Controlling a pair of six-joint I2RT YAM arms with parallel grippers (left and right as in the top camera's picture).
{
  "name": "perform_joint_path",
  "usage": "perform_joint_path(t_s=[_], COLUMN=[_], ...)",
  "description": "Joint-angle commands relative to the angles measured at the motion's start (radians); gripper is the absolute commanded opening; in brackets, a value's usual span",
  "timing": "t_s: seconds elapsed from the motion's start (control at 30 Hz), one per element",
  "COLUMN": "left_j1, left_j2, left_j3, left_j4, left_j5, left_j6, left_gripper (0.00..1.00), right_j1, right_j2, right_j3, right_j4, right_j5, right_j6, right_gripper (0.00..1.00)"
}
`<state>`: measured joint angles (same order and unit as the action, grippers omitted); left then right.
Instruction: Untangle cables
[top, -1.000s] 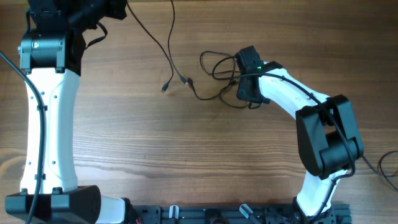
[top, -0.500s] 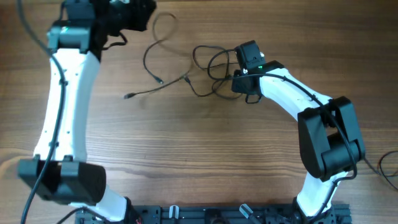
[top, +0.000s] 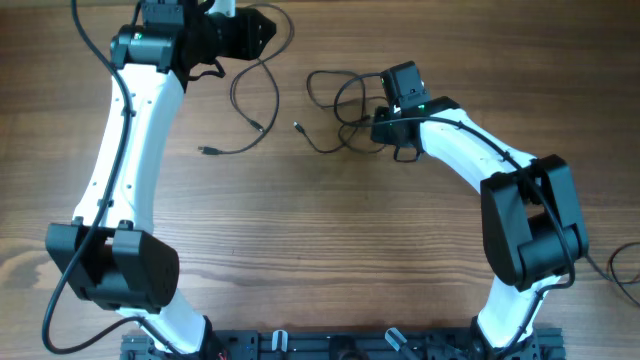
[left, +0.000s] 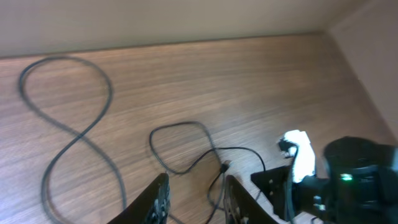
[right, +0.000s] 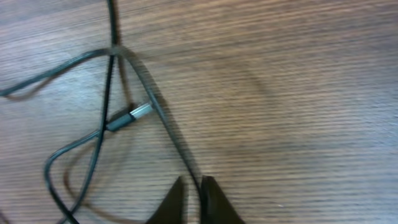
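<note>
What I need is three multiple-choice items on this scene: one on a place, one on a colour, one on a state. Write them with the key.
1. In the overhead view, the bunched cables lie: A) beside the right pincer B) at the bottom edge C) at the left edge.
2. The cables are: A) white B) black C) red.
3. The left pincer has its jaws: A) pressed together B) apart C) clamped on a plug.

Key: 1A, the loops sit right against it; 2B, every view shows them black; 3B, its wrist view shows a clear gap between the fingers.
</note>
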<state>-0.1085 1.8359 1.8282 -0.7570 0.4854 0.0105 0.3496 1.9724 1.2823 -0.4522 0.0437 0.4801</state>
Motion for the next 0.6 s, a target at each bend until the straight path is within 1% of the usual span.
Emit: perform_joint_path(t_s=[0.0,0.03,0.07,0.1,0.13,0.23,0.37,0.43,0.57], left_j1=[0.046,0.06,0.076,0.09,0.097,0.107,0.107,0.107,0.107], left_j2=[0.004,0.004,0.004,0.004,0.004,0.004,0.004,0.004,0.004], left_j3=[0.017,0.017,0.016,0.016,0.016,0.016,0.016,0.016,0.016], left_j4=[-0.038,-0.05,-0.066,-0.087,-0.097,-0.123,-0.131,-0.14,-0.17], left_j5=[-0.087,-0.087,-0.087,-0.086,-0.086,-0.086,-0.086,-0.086,-0.082], left_j6=[0.011,0.011,0.011,0.011,0.011,0.012,0.014,0.039,0.039], left_gripper=[0.3,0.29,0.29,0.28,0.27,0.24,0.24,0.24,0.24], right_j1=[0.004,0.01,0.015,0.024,0.034,0.068,0.097,0.099,0.099], right_j2=[-0.029,-0.029,-0.029,-0.029,-0.029,-0.017,0.035,0.056,0.074], right_j3=[0.02,0.02,0.02,0.02,0.02,0.02,0.02,0.02,0.02], right_j4=[0.022,0.026,0.029,0.033,0.04,0.08,0.104,0.123,0.145], right_j5=[-0.047,-0.047,-0.047,-0.046,-0.046,-0.047,-0.05,-0.05,-0.04], right_j6=[-0.007,-0.007,-0.007,-0.007,-0.006,0.029,0.097,0.119,0.09], right_gripper=[0.48,0.61,0.65,0.73,0.78,0.86,0.87,0.88,0.88])
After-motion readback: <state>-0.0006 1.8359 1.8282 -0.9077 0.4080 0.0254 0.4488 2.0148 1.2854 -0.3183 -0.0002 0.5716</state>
